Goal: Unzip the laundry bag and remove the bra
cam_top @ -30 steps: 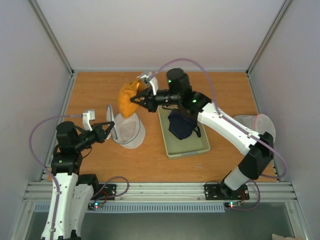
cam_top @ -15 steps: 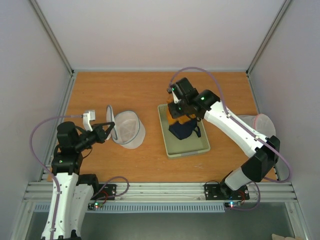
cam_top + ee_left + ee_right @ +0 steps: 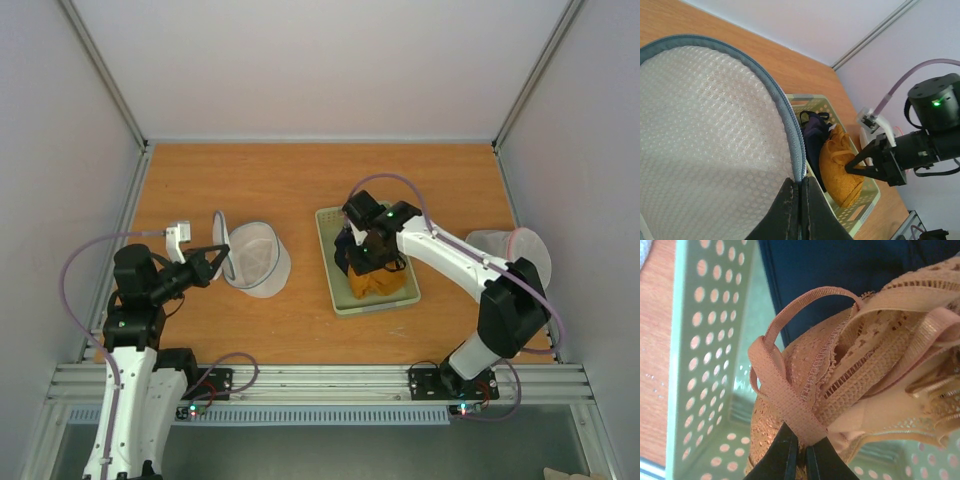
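The white mesh laundry bag (image 3: 255, 258) lies open at the left of the table, its grey zip band (image 3: 790, 135) pinched in my shut left gripper (image 3: 213, 258); the gripper also shows in the left wrist view (image 3: 800, 200). My right gripper (image 3: 362, 262) is shut on the mustard-orange bra (image 3: 372, 280) and holds it low inside the pale green tray (image 3: 340, 295). In the right wrist view my gripper (image 3: 802, 452) clamps a strap of the bra (image 3: 860, 390), with dark navy fabric (image 3: 840, 280) behind it. The left wrist view shows the bra (image 3: 842, 167) in the tray.
A translucent round bag with a pink rim (image 3: 515, 248) lies at the right edge of the table, behind my right arm. The perforated tray wall (image 3: 705, 340) is close to the left of my right gripper. White walls enclose the table on three sides.
My right gripper has carried the bra from above the laundry bag rightward and down into the green tray. My left gripper has kept its hold on the zip band.
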`<state>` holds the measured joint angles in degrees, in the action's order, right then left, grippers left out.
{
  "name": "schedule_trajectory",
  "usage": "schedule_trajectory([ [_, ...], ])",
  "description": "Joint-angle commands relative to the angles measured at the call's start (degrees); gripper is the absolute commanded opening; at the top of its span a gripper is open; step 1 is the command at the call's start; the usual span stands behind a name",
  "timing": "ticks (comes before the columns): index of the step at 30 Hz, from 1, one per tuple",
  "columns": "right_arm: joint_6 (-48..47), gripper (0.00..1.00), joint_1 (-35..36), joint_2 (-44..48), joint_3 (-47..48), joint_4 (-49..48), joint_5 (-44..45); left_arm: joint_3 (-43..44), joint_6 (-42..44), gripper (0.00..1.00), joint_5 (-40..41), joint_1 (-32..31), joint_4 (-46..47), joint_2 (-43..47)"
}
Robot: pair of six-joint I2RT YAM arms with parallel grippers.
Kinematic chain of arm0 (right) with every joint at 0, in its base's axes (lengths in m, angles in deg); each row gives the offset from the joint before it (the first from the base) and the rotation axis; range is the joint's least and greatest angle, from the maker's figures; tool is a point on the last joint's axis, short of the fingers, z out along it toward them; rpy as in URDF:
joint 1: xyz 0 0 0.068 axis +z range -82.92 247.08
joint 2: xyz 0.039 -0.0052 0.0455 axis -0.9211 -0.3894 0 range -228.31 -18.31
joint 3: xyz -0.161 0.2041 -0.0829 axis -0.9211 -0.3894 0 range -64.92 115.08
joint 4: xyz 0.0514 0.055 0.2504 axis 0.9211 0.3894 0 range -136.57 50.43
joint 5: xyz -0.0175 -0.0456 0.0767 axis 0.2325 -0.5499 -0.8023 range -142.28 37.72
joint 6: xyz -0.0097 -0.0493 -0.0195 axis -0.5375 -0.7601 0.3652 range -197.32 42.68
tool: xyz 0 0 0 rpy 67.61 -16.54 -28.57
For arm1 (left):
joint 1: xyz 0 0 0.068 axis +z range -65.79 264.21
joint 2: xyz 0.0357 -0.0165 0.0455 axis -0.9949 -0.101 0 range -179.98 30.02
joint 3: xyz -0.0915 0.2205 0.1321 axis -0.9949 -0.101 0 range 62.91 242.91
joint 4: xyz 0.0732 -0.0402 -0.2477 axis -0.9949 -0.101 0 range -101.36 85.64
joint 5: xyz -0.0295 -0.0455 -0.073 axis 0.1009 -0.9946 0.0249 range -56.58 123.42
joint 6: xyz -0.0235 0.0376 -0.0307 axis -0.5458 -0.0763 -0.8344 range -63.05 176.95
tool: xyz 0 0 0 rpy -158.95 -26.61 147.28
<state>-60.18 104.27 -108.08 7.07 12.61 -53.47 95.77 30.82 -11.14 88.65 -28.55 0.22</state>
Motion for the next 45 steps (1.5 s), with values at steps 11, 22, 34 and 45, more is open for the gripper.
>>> schedule_trajectory([
  [11, -1.56, 0.98, -1.35, 2.32, 6.57, -6.65, 6.96, -0.36, 0.41, 0.01, -0.18, 0.25, 1.74, 0.36],
  [22, -4.48, 0.98, -0.98, 5.61, 8.05, -13.4, 11.97, 9.98, 12.02, 0.01, 4.15, -1.09, -14.08, -14.54],
  [34, -9.15, 0.98, -1.12, 6.1, 2.21, -20.72, 12.24, 21.47, 16.56, 0.01, 19.01, -18.89, -20.37, -34.52],
  [45, -9.85, 0.98, -1.39, 6.53, -1.25, -23.24, 12.72, 26.22, 23.24, 0.01, 21.87, -25.77, -19.53, -45.04],
])
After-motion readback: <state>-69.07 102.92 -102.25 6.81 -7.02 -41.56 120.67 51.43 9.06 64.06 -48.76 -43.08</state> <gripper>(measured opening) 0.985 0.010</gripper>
